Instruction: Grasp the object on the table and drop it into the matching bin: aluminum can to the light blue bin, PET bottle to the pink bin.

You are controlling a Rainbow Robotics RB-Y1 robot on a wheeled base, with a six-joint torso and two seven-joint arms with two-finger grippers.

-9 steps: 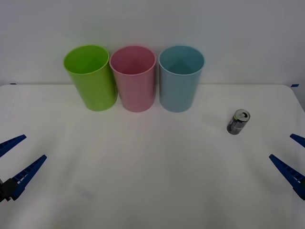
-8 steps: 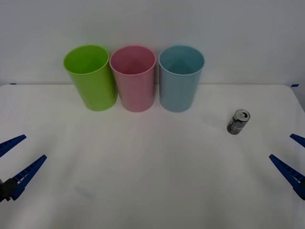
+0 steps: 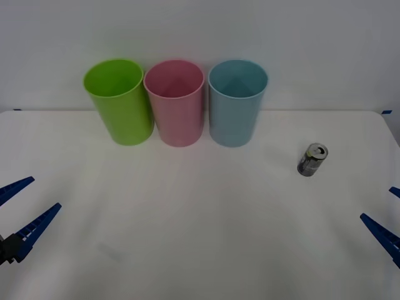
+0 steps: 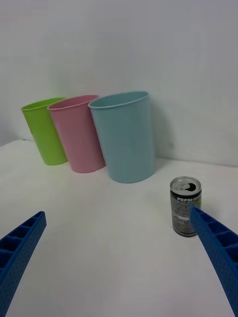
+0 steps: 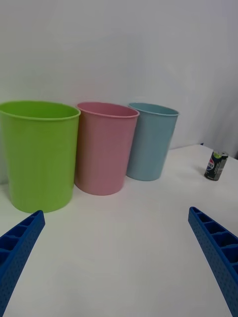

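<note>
Standing upright at centre right of the front view, on the table (image 3: 200, 237): aluminum can (image 3: 312, 159), well apart from the light blue bin (image 3: 237, 103) up at upper centre. Probably light, thin-walled, smooth, easily dented or tipped; best taken around mid-body, jaws on opposite sides, gentle squeeze. Right gripper (image 3: 390, 219) spread wide at the right edge, empty. Left gripper (image 3: 22, 209) parked lower left, likewise wide, holding nothing.
</note>
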